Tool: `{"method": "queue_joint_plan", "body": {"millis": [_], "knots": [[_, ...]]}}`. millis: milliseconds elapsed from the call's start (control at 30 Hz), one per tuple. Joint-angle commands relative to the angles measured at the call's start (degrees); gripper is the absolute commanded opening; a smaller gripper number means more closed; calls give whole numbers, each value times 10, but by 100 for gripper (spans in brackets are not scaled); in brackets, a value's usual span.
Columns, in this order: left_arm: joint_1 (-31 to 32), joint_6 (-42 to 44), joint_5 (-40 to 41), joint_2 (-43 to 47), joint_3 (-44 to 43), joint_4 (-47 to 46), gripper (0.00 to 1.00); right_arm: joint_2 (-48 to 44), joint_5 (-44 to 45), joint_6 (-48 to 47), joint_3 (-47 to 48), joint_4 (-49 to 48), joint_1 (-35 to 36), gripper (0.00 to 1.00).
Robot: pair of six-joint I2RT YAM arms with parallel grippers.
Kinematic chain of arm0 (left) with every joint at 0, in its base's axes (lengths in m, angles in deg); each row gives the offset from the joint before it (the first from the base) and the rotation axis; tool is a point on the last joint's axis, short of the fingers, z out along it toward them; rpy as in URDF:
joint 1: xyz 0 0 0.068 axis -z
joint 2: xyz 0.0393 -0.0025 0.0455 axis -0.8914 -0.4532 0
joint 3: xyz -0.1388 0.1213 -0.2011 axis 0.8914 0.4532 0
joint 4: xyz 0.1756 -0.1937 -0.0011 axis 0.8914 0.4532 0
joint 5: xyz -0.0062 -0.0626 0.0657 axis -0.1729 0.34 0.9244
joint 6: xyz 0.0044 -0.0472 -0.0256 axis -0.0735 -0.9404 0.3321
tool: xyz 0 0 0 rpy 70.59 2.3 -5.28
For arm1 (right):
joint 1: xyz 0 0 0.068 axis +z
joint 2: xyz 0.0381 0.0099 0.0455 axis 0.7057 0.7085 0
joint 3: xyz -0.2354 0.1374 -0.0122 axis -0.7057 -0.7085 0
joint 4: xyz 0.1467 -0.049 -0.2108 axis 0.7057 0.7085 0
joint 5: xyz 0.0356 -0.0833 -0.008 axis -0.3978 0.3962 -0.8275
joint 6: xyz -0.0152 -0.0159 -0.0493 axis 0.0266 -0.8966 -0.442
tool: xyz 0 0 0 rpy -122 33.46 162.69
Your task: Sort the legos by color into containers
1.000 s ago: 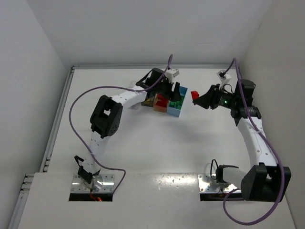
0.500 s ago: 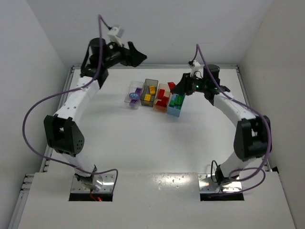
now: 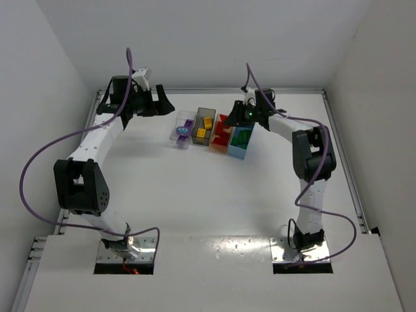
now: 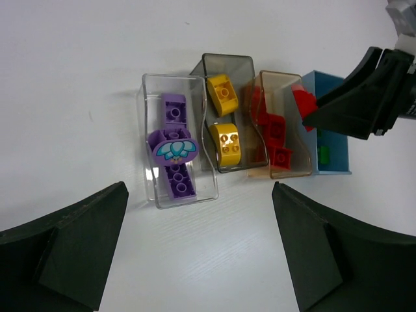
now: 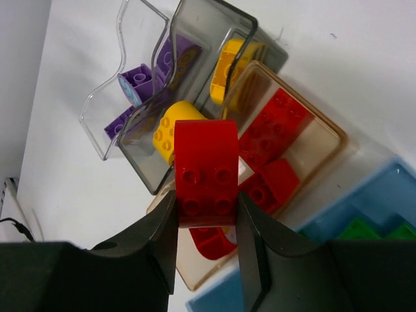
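Since 1 second ago the left gripper (image 3: 157, 104) has drawn off the bins toward the far-left corner of the bench (image 3: 195, 195), and the right gripper (image 3: 239, 117) has carried its red brick (image 5: 207, 162) in from the right of the row. From above, 4 bins stand side by side near the middle of the far edge: clear bin (image 3: 181, 130), grey bin (image 3: 203, 125), tan bin (image 3: 221, 135) and blue bin (image 3: 240, 144). The right gripper hangs over the far end of the tan one. The left wrist view shows the left fingers (image 4: 71, 247) spread wide and empty above the row. Purple bricks (image 4: 175, 140) lie in the clear bin, 2 yellow bricks (image 4: 225, 140) in the grey, red bricks (image 4: 273, 130) in the tan and a bit of green (image 4: 323, 154) in the blue. The right wrist view shows the red brick clenched between both fingers, directly over the tan bin's red pile. The step in hand looks like the drop of this piece. The next move calls for a short descent and a release inside the tan walls, clear of the grey rim just beside. No loose brick shows on the bench, so the sorting seems nearly done. The bench is plain matte white, boxed by white walls (image 3: 39, 65) on 3 sides, with purple cables (image 3: 23, 184) looping off both arms
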Motion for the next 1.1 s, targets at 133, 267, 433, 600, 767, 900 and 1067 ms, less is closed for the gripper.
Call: {"method": "queue_joint_plan", "body": {"millis": [133, 267, 433, 600, 767, 900, 1067], "knots": [[-22, 15, 34, 29, 8, 21, 100, 20, 25, 27, 35, -22, 24, 29], [-22, 17, 58, 18, 1, 35, 100, 12, 52, 27, 11, -16, 24, 43], [-22, 11, 71, 12, 6, 40, 100, -33, 64, 34, -24, -21, 24, 54], [-27, 11, 71, 20, 12, 35, 100, -88, 50, -4, -32, -23, 30, 73], [-27, 11, 108, 41, 53, 16, 100, -242, 109, -56, -79, -8, 30, 86], [-27, 17, 132, 57, 82, -6, 100, -337, 167, -90, -159, 26, -25, 89], [-27, 23, 162, 57, 94, -6, 100, -419, 179, -139, -292, 43, -127, 90]]}}
